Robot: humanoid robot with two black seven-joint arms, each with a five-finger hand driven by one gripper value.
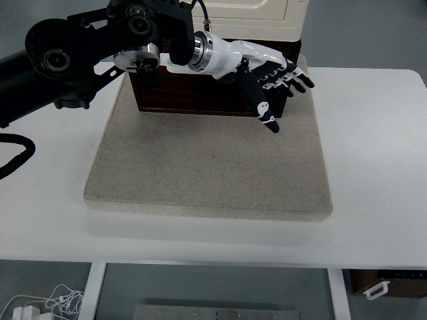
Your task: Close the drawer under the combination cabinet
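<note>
The left hand (270,80) is in front of the drawer (213,93), toward its right end, with its fingers (293,79) spread flat and relaxed, pinching nothing, and the thumb (263,110) hanging down toward the mat (207,167). The drawer is the dark wooden box at the bottom of the cream cabinet (233,13), at the far edge of that mat, and from up here its front looks close to flush with the cabinet body, so it is already pushed shut. The right hand is nowhere in view, so this is a one-arm job. Now, ending this push well: the palm has no more pressing to do, and my read is that it sits a touch off to the right of the drawer's middle, so a shove from here could skew the drawer in its runners. Better to bring the hand away from the drawer, slow and even. Keep that dangling thumb clear of the gap beneath the drawer, and watch the whole cabinet: a hard push may slide it backward across the mat rather than close anything.
</note>
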